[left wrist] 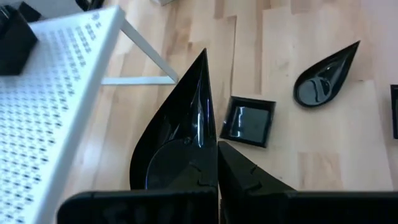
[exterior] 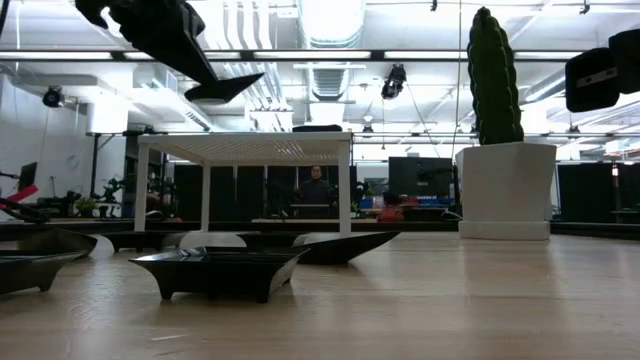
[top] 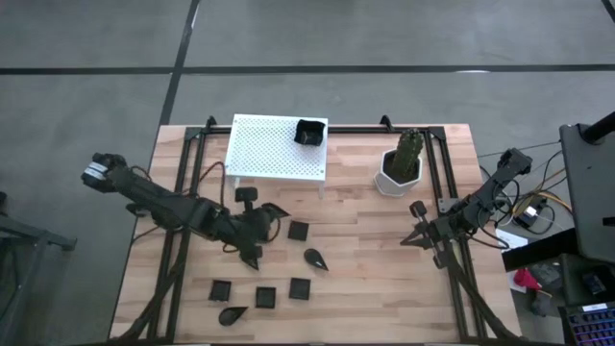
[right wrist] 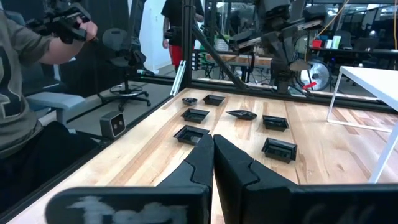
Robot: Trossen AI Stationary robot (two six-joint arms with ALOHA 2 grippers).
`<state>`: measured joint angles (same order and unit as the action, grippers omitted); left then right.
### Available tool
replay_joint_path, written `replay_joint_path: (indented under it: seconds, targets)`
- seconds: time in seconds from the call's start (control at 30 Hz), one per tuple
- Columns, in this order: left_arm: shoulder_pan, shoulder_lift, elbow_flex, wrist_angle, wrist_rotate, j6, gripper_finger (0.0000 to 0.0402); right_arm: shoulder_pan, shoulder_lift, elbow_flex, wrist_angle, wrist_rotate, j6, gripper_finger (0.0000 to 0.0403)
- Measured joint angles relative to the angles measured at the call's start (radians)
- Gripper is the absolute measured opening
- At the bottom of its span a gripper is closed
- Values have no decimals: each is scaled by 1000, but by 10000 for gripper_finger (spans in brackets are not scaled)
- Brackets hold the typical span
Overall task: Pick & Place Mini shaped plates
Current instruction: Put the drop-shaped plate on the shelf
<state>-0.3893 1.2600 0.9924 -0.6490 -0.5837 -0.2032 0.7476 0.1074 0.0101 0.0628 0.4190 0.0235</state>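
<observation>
One square plate (top: 308, 132) racked; left end effector (top: 258, 223) clamping teardrop plate (left wrist: 180, 134); right end effector (top: 415, 237) closed, empty; six left on desk (top: 375, 279).

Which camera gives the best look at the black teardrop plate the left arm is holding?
The left wrist view: the glossy black teardrop plate fills the frame, pinched in the left end effector. The high view shows it small beside the white perforated rack. The low view shows it edge-on from below. In the right wrist view I cannot make it out.
</observation>
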Motion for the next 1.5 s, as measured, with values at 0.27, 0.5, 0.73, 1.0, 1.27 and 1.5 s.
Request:
replay_joint_path:
  seconds: [0.27, 0.5, 0.73, 1.0, 1.27, 1.5]
  targets:
    - [92, -82, 0, -88, 23, 73, 0, 0, 0, 0, 0, 0, 0, 8]
    - [244, -126, 6, -123, 49, 172, 0, 0, 0, 0, 0, 0, 1, 8]
    - [461, -110, 48, -75, 191, 338, 0, 0, 0, 0, 0, 0, 1, 8]
    - [624, 9, 117, 20, 400, 425, 0, 0, 0, 0, 0, 0, 1, 8]
    - [628, 207, 278, 2, 418, 479, 0, 0, 0, 0, 0, 0, 1, 8]
    - [632, 321, 413, -45, 415, 471, 0, 0, 0, 0, 0, 0, 1, 8]
